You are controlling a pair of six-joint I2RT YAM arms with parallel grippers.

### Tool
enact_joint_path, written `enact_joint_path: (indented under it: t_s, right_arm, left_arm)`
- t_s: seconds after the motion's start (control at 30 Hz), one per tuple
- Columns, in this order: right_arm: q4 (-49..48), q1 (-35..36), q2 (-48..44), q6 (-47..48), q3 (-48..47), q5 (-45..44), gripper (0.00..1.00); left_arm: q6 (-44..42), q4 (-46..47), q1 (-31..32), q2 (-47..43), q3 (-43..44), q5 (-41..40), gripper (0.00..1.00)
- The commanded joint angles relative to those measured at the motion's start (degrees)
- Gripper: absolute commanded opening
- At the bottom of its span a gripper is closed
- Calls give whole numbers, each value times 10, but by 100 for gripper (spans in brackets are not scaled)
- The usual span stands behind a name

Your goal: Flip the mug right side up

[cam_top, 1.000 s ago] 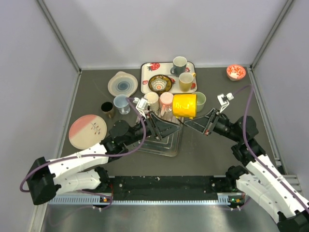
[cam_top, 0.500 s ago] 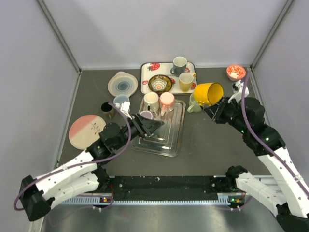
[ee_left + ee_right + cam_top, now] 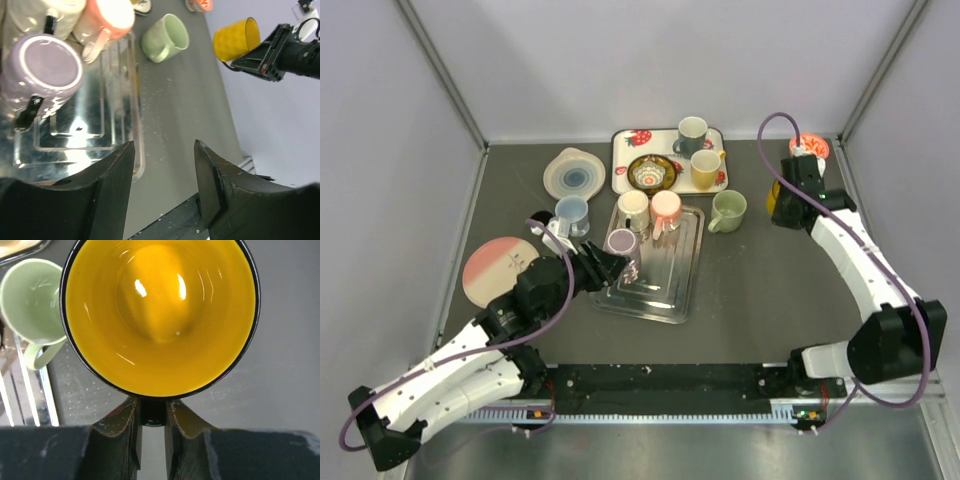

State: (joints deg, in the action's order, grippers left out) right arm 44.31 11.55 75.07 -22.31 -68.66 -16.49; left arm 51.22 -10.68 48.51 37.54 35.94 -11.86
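Nearest: left pincer [image 3: 162,150], drawn back from the middle of the metal tray [image 3: 665,300] to its near-left side. Jaws apart, nothing between them, just short of the purple mug [image 3: 47,70], which sits bottom-up on the tray. No part in the grasp now; reads as clearing out of the way.

Further out, beside the tray's far-right corner: green mug [image 3: 728,210], alone on the desk [image 3: 760,290] where a second ago the yellow mug [image 3: 159,315] was held in the air right beside it.

Farthest, at the far right of the desk near the red bowl [image 3: 809,149]: right pincer [image 3: 152,415], clenched on the yellow mug's handle. Carried there in the last second, from above the tray's edge, past the green mug. Held clear of the desk, to judge from the right wrist view, mouth tilted upward and open toward the wrist camera.

So: flip seemingly almost done. Left to do: level the mouth, lower the base onto bare desk, release.
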Motion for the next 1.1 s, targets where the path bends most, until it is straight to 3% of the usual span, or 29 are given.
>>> enact_joint_path:
  t_s: [0.0,0.3,0.93,1.0,1.07]
  right_arm:
    - [-52,-25,45,17,-56,7,0]
    - [-82,-32,154,0,-62,28,0]
    - [-138,-32,246,-7,-40,32,0]
    - [-138,-32,249,-6,-42,37,6]
    - [-137,-32,250,-6,-43,38,21]
  left_arm:
    - [-24,-70,-3,-15,18,-42,56]
    - [-34,-102,-4,-21,15,-65,56]
    - [-44,-120,-5,-20,4,-68,56]
    - [-44,-116,-5,-18,4,-67,57]
    - [-46,-114,-5,-14,5,-65,58]
